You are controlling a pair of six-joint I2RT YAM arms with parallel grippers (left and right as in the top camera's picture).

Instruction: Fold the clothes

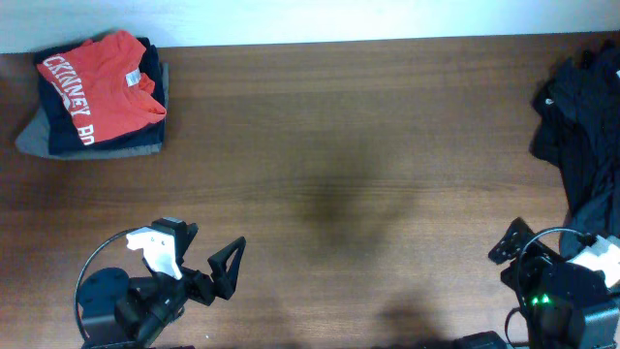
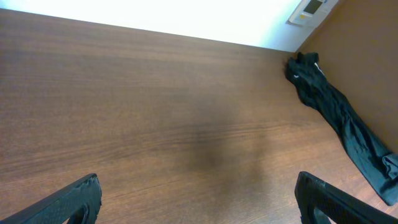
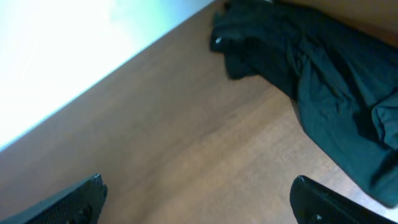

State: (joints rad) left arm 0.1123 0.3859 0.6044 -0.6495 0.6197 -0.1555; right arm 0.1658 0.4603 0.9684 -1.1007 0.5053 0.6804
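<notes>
The black garment (image 1: 584, 126) is lying crumpled at the desk's (image 1: 368, 145) right edge, and the orange-red T-shirt (image 1: 97, 82) is sitting folded upper left. The left claw (image 2: 196, 198) and right claw (image 3: 196, 196) are gaping wide, empty. The fabric is looking limp and light, so pinching a hem or shoulder seam is likely best.

Even, fairly bright light covers the wooden table (image 1: 387, 116), casting no hard shadows; only a soft dark patch (image 1: 339, 204) lies at mid-table. The white strip (image 1: 291, 19) beyond the far edge is blown out, most strongly in the right wrist view, which looks soft and hazy. The black garment (image 1: 581, 126) loses most folds to darkness. Overhead, the lettering on the orange T-shirt (image 1: 97, 82) is legible, and a green light (image 1: 539, 301) glows low on the right.
</notes>
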